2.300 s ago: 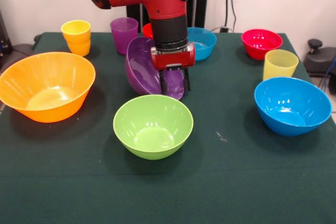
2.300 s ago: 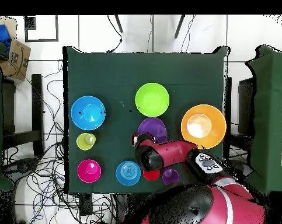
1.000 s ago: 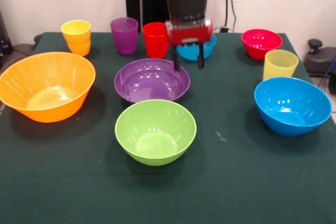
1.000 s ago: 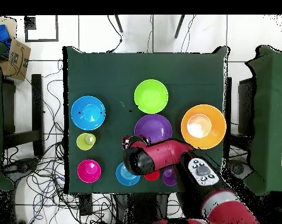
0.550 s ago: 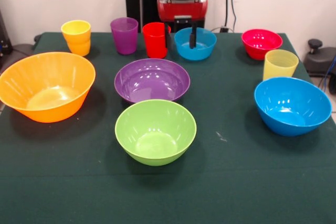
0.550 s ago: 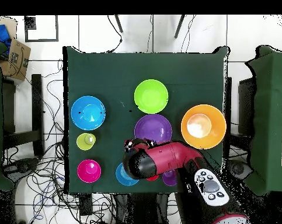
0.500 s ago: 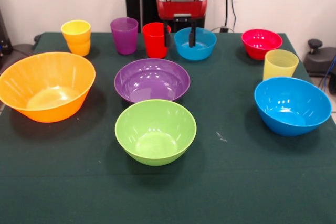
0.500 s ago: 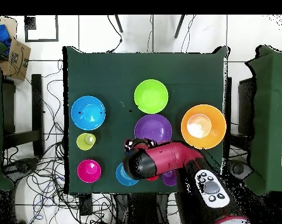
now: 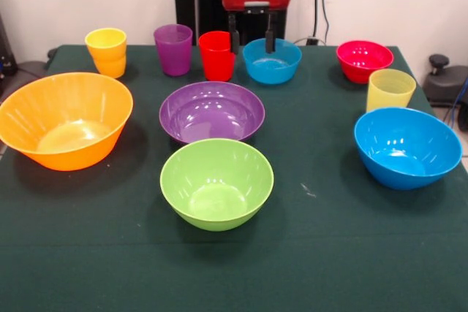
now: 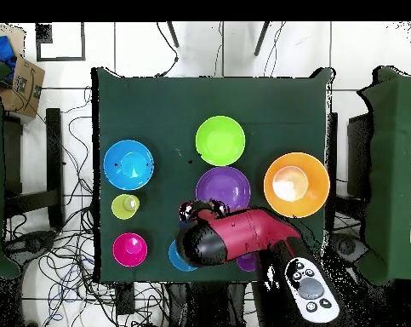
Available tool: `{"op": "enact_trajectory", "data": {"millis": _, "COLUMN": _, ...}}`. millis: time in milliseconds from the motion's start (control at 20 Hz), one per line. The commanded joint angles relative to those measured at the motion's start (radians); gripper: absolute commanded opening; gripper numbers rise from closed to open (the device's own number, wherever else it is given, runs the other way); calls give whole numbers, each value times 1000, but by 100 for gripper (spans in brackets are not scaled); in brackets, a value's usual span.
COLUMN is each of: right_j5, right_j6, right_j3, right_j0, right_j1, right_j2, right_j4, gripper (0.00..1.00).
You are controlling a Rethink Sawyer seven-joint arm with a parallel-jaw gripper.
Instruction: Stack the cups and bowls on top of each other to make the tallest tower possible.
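Ten vessels were spread singly on the tabletop (image 9: 314,253), none yet stacked, so no tower had been begun. The gripper (image 9: 251,40) was held raised over the table, its fingers (image 9: 234,40) spread wide and empty, by the purple bowl's back rim, in front of the red cup (image 9: 217,55) and the small translucent blue bowl (image 9: 271,61). The purple bowl (image 9: 212,112) lay upright just toward the camera from the gripper, touching the green bowl (image 9: 216,183) directly in front of it. It was judged that the coming move would turn on that line: the nearest large bowls lay forward of the gripper and below it, while the orange bowl (image 9: 64,119) and the blue bowl (image 9: 407,147) sat well apart to either side. No brand, label or writing could be read on any piece.
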Motion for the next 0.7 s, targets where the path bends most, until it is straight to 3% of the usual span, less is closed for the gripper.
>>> {"op": "enact_trajectory", "data": {"millis": 50, "right_j5": 5, "right_j6": 16, "right_j3": -2, "right_j0": 62, "right_j1": 103, "right_j2": -15, "right_j4": -75, "gripper": 100}}
{"op": "enact_trajectory", "data": {"millis": 450, "right_j5": -119, "right_j6": 86, "right_j3": -83, "right_j0": 162, "right_j1": 256, "right_j2": -101, "right_j4": -96, "gripper": 100}}
{"op": "enact_trajectory", "data": {"millis": 700, "right_j5": -227, "right_j6": 92, "right_j3": -192, "right_j0": 224, "right_j1": 389, "right_j2": -192, "right_j4": -129, "gripper": 100}}
